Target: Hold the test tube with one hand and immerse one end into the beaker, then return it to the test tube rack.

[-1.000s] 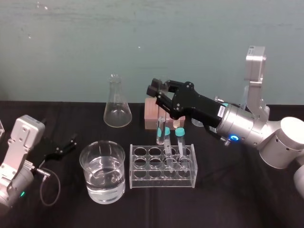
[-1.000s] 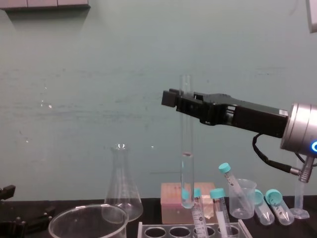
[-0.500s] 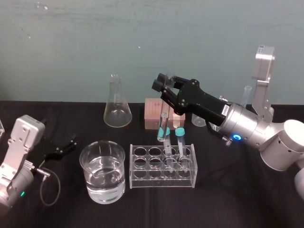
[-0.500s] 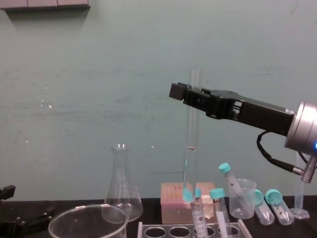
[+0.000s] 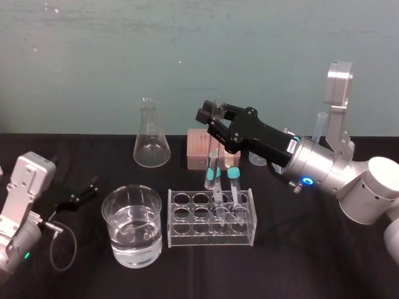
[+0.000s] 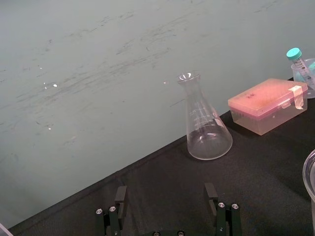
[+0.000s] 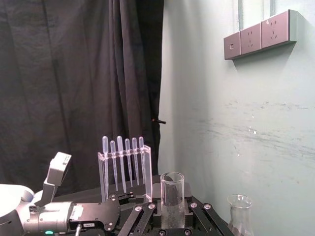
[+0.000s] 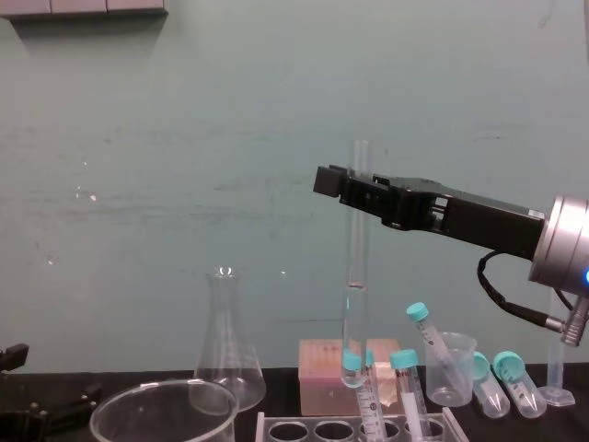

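The right gripper (image 5: 211, 116) reaches in from the robot's right, high above the desk (image 5: 299, 261), with its black fingers clenched on the test tube (image 5: 212, 165) close to the tube's open top. In the chest view the right gripper (image 8: 333, 181) pinches the glass a little below the rim, and the test tube (image 8: 354, 276) hangs almost upright beneath it, clear liquid filling its lower part. The right wrist view shows the tube's open mouth (image 7: 172, 189) standing up between the fingers. The tube's rounded end sits above the top plate of the test tube rack (image 5: 182, 227), near the rack's back row and just beside the two teal-capped tubes (image 5: 234, 180) that stand in it; seen from the chest, that end hangs in front of the pink box (image 8: 322, 382) and above the test tube rack (image 8: 308, 428). The beaker (image 5: 118, 246), holding water, stands on the desk just beside the rack on the robot's left, apart from the tube; its rim (image 8: 138, 401) shows low in the chest view. A conical flask (image 5: 151, 143) stands behind the beaker. The left gripper (image 5: 93, 187) rests low at the desk's left side, and the left wrist view shows it (image 6: 166, 189) spread apart with nothing between the fingers.
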